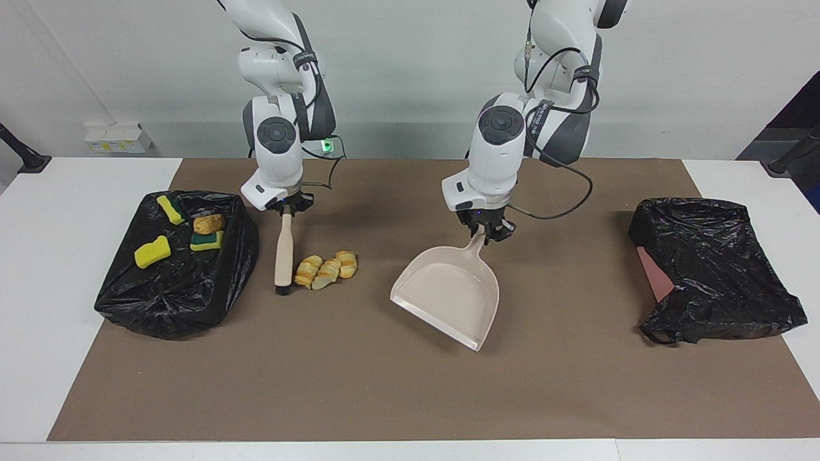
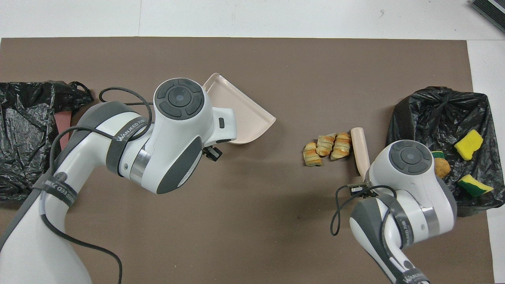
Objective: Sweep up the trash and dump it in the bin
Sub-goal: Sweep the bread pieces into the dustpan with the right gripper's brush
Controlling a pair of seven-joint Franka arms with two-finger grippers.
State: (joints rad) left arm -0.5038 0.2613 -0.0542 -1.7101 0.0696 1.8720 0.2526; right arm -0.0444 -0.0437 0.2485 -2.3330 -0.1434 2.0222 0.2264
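At nine o'clock on the brown mat [image 1: 410, 397] in the facing view sits a black bag [image 1: 173, 269] at the right arm's end of the table. On top of it lie yellow sponge chunks [image 1: 152, 251], two of them green-backed, and a brown lump [image 1: 209, 223]; that trash looks already disposed of.

Just beside the bag, the right gripper [image 1: 287, 209] is pinched tight on the top of the brush [image 1: 282, 253]. The brush slants low, bristles down at the mat, just beside the bread pieces [image 1: 325, 269] on their bag side. I judge it is set there to push them toward the middle.

At the centre, the left gripper [image 1: 485, 232] is clamped on the dustpan [image 1: 448, 291] by its handle. The pan is tilted and turned so its open lip faces about seven o'clock, well apart from the bread, probably to receive the sweep.

At three o'clock a second black bag [image 1: 711, 266] lies untouched.
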